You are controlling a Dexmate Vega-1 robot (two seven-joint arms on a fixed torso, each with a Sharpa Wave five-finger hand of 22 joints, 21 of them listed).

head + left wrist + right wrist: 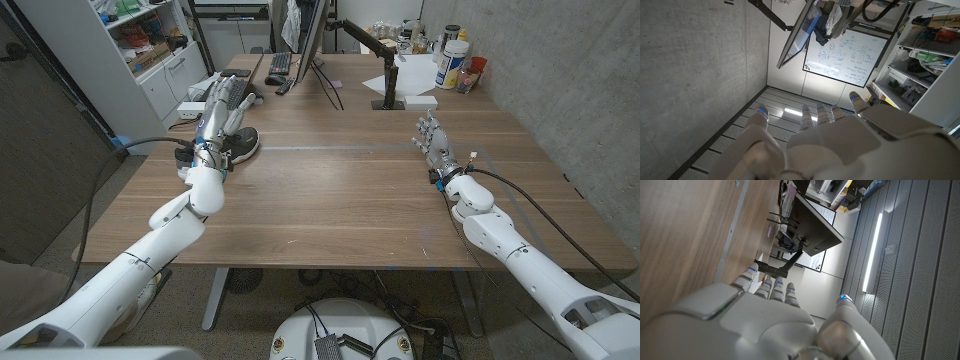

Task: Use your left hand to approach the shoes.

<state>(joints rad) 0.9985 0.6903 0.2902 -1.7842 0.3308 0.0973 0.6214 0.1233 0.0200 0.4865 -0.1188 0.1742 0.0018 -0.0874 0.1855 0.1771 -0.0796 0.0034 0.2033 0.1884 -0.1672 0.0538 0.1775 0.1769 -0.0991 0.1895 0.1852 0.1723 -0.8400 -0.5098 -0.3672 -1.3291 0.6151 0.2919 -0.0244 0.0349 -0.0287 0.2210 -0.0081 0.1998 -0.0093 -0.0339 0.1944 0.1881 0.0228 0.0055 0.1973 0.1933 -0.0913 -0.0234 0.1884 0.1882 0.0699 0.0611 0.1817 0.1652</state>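
Shoes (240,143) just right of the left hand (222,108), dark, on the table (340,190) near its left edge; touching or only close, cannot tell. Left hand raised over them, fingers (228,92) spread and straight, holding nothing. Right hand (434,139) well apart across the table, fingers apart, also holding nothing. Monitor (312,35) and keyboard (279,63) beyond the left hand, bottles (453,60) beyond the right.

A monitor (312,40) on a black arm, a keyboard (279,63) and a white canister (452,63) are seen at the wooden table's (340,190) far end, shelving (150,45) stands alongside
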